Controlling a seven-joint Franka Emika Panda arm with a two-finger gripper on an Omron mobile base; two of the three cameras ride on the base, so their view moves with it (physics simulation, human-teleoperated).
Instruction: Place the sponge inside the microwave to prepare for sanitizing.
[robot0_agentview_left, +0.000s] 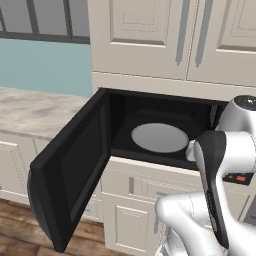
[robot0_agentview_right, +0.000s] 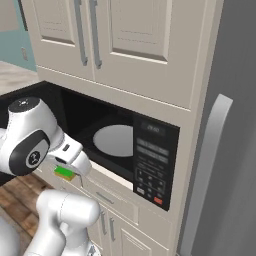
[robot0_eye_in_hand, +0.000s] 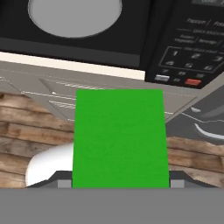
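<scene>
1. Carrying step in hand: sponge (robot0_eye_in_hand: 120, 138) clamped between the jaws of the gripper (robot0_eye_in_hand: 120, 186), green face toward the hand camera, jaws closed against its two sides.
2. In the right base view, sponge (robot0_agentview_right: 64, 172) seen as a small green block with a yellow underside, tucked under the white wrist, just in front of the cabinet face and below the lip of the microwave (robot0_agentview_right: 150, 150) cavity.
3. Not yet inside: held outside and lower than the opening, over the wooden floor (robot0_eye_in_hand: 26, 127) and in front of the drawer fronts (robot0_eye_in_hand: 52, 83).
4. Microwave door (robot0_agentview_left: 70, 170) swung fully open to the left, hanging clear of the cavity; white turntable (robot0_agentview_left: 159, 138) bare and in plain sight on the cavity floor.
5. Button panel (robot0_agentview_right: 154, 162) to the right of the opening, fridge (robot0_agentview_right: 225, 150) beyond it; both well aside from the path to the turntable.
6. Next move, by judgement: lift until the sponge clears the lower lip of the cavity, then reach forward through the opening toward the turntable.
7. Likely care needed: wrist kept low enough to pass under the cavity roof, sponge kept level so its leading edge does not catch on the sill.
8. After that, presumably: lower onto the turntable, part the jaws, draw straight back out.
</scene>
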